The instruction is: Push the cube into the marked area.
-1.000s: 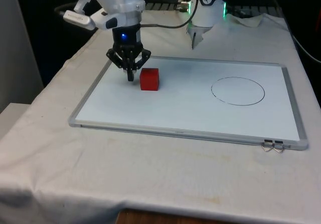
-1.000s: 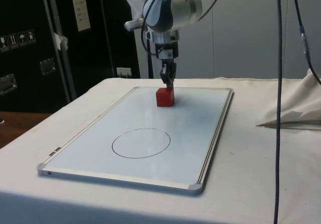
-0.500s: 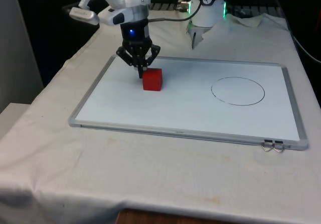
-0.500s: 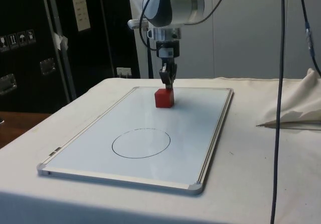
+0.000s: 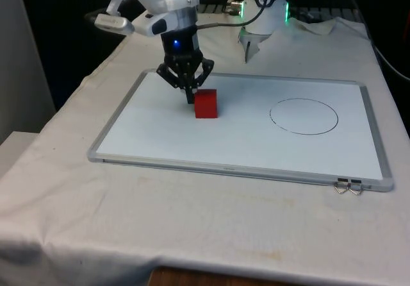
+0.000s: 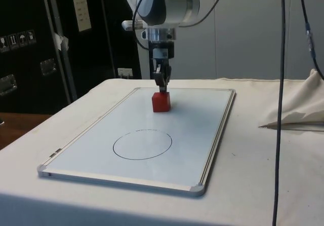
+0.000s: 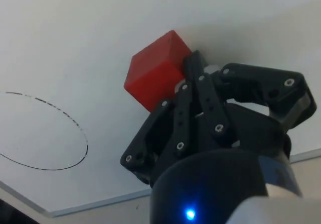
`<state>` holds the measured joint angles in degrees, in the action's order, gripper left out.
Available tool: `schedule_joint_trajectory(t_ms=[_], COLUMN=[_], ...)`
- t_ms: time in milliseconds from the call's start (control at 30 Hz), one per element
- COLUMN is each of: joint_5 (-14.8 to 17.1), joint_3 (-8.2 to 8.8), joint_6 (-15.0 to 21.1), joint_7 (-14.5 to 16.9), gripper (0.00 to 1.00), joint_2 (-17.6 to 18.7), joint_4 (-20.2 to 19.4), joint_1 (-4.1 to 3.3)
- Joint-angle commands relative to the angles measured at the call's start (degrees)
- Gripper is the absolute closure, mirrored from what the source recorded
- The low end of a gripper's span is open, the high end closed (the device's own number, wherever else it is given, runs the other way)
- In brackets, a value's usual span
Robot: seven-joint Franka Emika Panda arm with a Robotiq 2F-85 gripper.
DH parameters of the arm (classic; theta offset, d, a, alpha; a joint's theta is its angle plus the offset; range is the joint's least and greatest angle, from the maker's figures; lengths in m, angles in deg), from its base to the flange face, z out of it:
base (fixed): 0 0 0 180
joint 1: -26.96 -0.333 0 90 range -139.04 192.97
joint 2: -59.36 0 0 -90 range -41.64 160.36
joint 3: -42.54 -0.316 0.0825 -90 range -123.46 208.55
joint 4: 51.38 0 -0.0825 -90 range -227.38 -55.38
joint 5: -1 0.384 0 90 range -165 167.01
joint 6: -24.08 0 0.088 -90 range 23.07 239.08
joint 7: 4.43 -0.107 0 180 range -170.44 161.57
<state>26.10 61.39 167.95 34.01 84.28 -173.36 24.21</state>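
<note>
A red cube (image 5: 205, 103) (image 6: 161, 102) (image 7: 155, 72) rests on the whiteboard (image 5: 160, 132), toward the front view's left of the board's middle. My gripper (image 5: 190, 97) (image 6: 162, 88) (image 7: 186, 79) is shut with nothing held, its tips down at the board and pressed against the cube's side that faces away from the circle. The marked area is a black drawn circle (image 5: 303, 115) (image 6: 142, 144) (image 7: 45, 133) on the board's right part in the front view, some way from the cube.
The whiteboard's metal frame (image 5: 237, 170) lies on the white cloth, with two binder clips (image 5: 349, 186) at its near right corner. A crumpled white cloth (image 6: 298, 109) lies off the board in the side view. Cables (image 6: 279, 84) hang there too.
The gripper has slid toward the front view's right along the board, and the cube has moved with it, a little closer to the circle.
</note>
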Motion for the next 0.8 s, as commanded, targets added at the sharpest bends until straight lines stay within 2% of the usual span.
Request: schedule_joint_trajectory(t_ms=[0, 167, 200, 333, 433, 467, 600, 667, 700, 767], joint_5=[0.6, 1.3, 0.7, 2.2, 2.9, 2.3, 4.0, 4.5, 3.9, 5.0], joint_3=[-0.52, -1.78, -1.38, -2.92, -3.50, -3.15, -4.47, -4.81, -4.47, -5.21], joint_6=[-0.3, -0.8, -0.7, -1.0, -1.1, -1.1, -1.4, -1.6, -1.7, -1.8], joint_7=[0.3, -0.3, -0.2, -0.5, -0.5, -0.5, -0.4, -0.3, -0.5, -0.3], gripper=[1.00, 1.00, 1.00, 1.00, 1.00, 1.00, 1.00, 1.00, 1.00, 1.00], joint_2=[0.2, 0.1, 0.3, 0.1, -0.1, 0.3, -0.1, -0.2, 0.2, -0.2], joint_4=[0.3, 0.6, 0.7, 0.3, 0.1, 0.3, -0.2, -0.3, 0.1, -0.3], joint_1=[0.06, -0.17, -0.11, -0.34, -0.40, -0.40, -0.46, -0.52, -0.57, -0.52])
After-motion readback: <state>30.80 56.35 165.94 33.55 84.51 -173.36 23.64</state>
